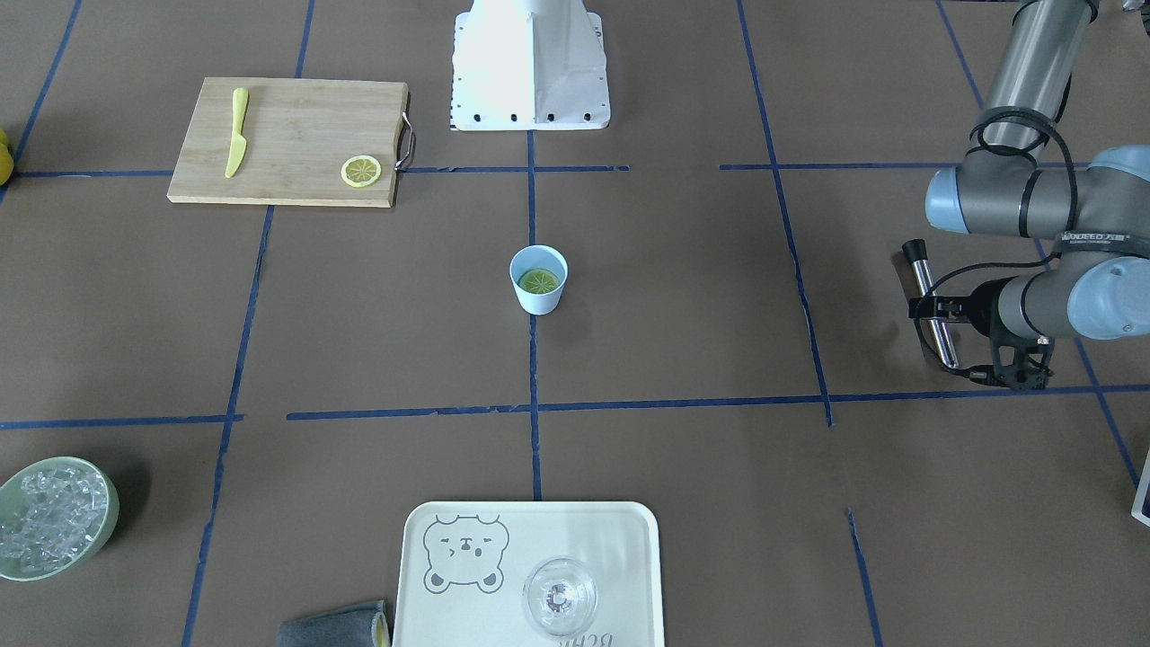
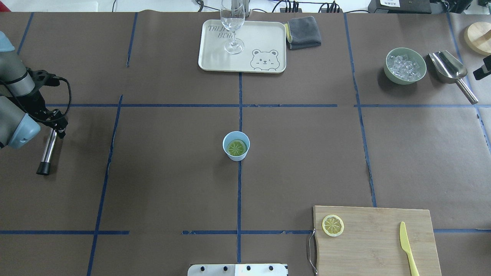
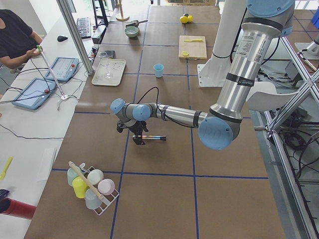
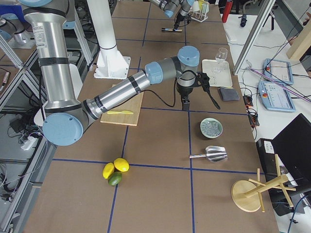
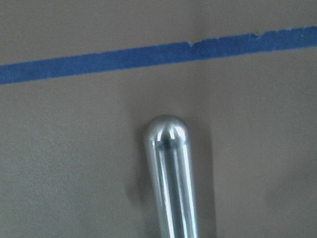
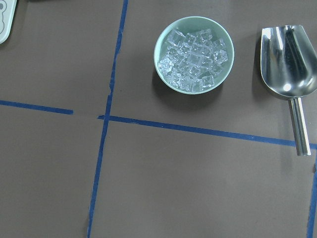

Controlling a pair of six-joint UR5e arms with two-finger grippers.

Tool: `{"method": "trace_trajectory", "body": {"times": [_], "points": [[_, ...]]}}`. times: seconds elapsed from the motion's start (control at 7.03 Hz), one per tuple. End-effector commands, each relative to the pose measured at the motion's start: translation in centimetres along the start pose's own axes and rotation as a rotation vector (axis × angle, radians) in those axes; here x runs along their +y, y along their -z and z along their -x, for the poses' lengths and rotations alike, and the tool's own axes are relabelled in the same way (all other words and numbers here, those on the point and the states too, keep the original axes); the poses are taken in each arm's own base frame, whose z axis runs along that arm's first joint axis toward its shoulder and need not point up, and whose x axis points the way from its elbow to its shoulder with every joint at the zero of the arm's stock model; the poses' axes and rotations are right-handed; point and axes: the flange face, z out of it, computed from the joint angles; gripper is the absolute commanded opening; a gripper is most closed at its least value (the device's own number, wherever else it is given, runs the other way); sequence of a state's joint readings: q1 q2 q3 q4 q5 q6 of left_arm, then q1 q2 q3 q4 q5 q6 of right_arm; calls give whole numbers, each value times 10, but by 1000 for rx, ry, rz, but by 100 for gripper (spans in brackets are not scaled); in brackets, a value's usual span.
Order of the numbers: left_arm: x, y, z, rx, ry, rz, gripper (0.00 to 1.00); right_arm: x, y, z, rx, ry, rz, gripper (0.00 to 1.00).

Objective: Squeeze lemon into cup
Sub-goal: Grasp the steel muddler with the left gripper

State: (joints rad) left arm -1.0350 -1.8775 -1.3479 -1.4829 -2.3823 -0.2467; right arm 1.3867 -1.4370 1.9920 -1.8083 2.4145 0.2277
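The light-blue cup (image 1: 542, 303) (image 2: 235, 156) stands at the table's centre. A lemon slice (image 1: 539, 281) (image 2: 236, 147) lies flat inside it. Another lemon slice (image 1: 361, 171) (image 2: 333, 225) rests on the wooden cutting board (image 2: 376, 245). Far off on the robot's left side, my left gripper (image 1: 934, 310) (image 2: 53, 128) is open over a metal muddler (image 2: 47, 151) with a black tip, and the left wrist view shows the muddler's rounded end (image 5: 168, 144). My right gripper (image 4: 186, 106) hangs high near the ice bowl. It is open.
A yellow knife (image 2: 407, 249) lies on the board. At the far side are a tray (image 2: 215, 61) with a clear glass (image 2: 233, 23), a grey cloth (image 2: 304, 32), a green bowl of ice (image 2: 405, 66) and a metal scoop (image 2: 448, 69). A person sits beyond the table in the exterior left view.
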Motion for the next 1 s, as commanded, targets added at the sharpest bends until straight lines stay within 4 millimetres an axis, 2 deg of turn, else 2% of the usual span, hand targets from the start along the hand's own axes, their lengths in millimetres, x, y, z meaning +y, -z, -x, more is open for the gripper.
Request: {"method": "trace_trajectory", "body": {"times": [0.0, 0.14, 0.28, 0.43, 0.57, 0.85], "points": [[0, -3, 2, 0, 16, 0, 76, 0, 0, 0, 0, 0, -1, 100], [0, -1, 0, 1, 50, -3, 57, 0, 0, 1, 0, 0, -1, 100], [0, 0, -1, 1, 61, -5, 31, 0, 0, 0, -1, -1, 0, 100], [0, 2, -3, 1, 59, -7, 0, 1, 3, 1, -4, 0, -5, 100], [1, 6, -6, 2, 51, -17, 0, 1, 5, 0, -4, -2, -8, 100], [6, 33, -25, 4, 14, -66, 0, 1, 5, -1, -5, -3, -9, 100]]}}
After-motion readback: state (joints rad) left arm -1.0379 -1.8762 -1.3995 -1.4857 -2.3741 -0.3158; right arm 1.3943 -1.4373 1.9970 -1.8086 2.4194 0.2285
